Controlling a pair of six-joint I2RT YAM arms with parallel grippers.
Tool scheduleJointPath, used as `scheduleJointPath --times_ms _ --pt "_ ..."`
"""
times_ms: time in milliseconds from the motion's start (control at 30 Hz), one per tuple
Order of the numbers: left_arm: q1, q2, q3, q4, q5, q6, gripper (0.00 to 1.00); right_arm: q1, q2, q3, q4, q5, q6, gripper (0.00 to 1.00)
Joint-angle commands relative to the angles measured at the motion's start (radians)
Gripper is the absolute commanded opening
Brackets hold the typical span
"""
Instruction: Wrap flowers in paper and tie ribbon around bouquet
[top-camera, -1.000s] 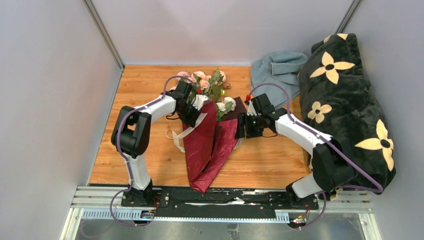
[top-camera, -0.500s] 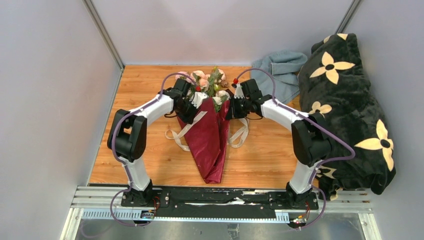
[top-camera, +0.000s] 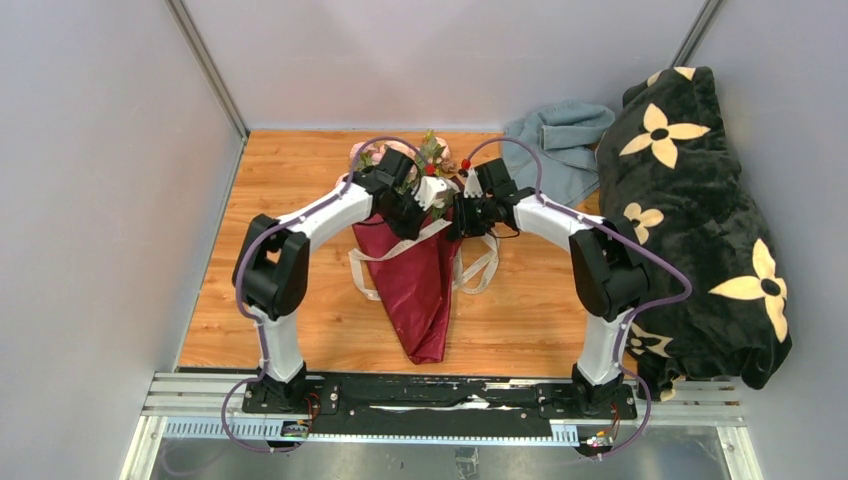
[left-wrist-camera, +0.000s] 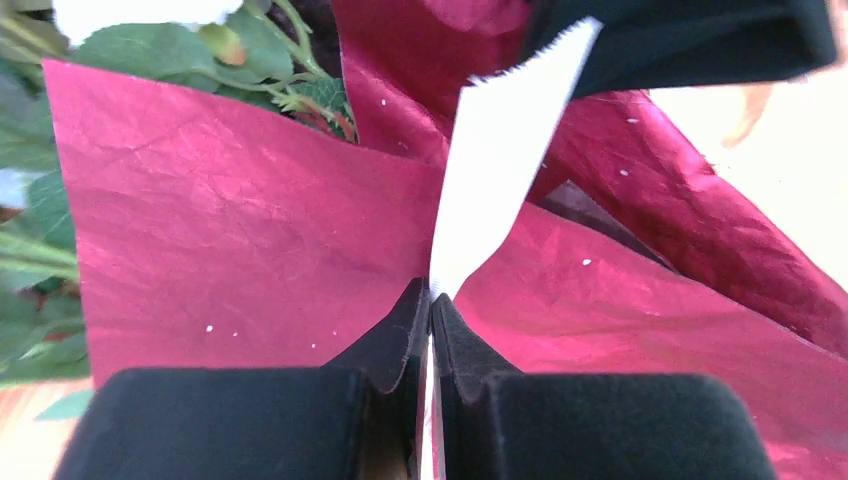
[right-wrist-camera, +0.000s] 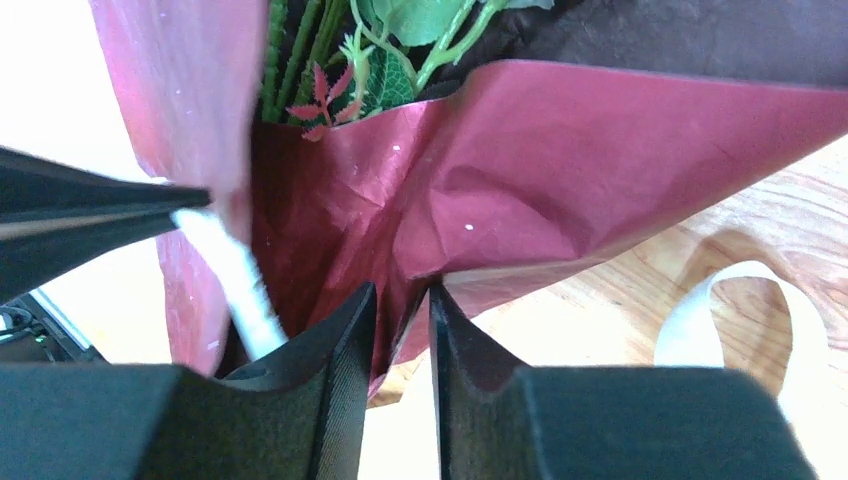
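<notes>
Bouquet: the flowers are wrapped in the dark red paper, forming a cone at the centre of the top view on the wooden table. The narrow end is pointed toward the bottom of the frame.
Flowers: green leaves are seen at the upper left of the left wrist view, and stems at the top of the right wrist view, both inside the paper's open end.
Ribbon: the cream ribbon is laid across the upper part of the cone. Loose loops are seen on the wood on either side of the cone.
Left gripper: the fingers are pressed together on the ribbon, which is pinched at the fingertips just above the paper.
Right gripper: the jaws are held narrowly apart, with a fold of the paper in the gap. No firm pinch is seen.
Ribbon loop: it is seen on the wood at the lower right of the right wrist view.
Upper right of the top view: a blue denim garment is lying beside a black plush blanket with cream flower shapes.
</notes>
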Motion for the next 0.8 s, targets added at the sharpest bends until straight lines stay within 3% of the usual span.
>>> scheduleJointPath --times_ms 0,167,400,767 --pt "0.000 0.124 0.048 -0.012 0.024 -0.040 0.08 -0.016 -0.060 0.023 -0.086 0.056 -0.040 0.33" --pt "0.000 0.188 0.080 -0.012 0.025 -0.044 0.08 -0.050 -0.175 -0.041 -0.159 0.074 -0.053 0.39" --pt "0.000 0.207 0.065 -0.008 0.015 -0.038 0.08 -0.031 -0.362 -0.296 -0.106 -0.003 -0.124 0.44" --pt "0.000 0.198 0.048 -0.005 -0.011 -0.027 0.08 0.063 -0.303 -0.408 0.030 -0.074 -0.272 0.54"
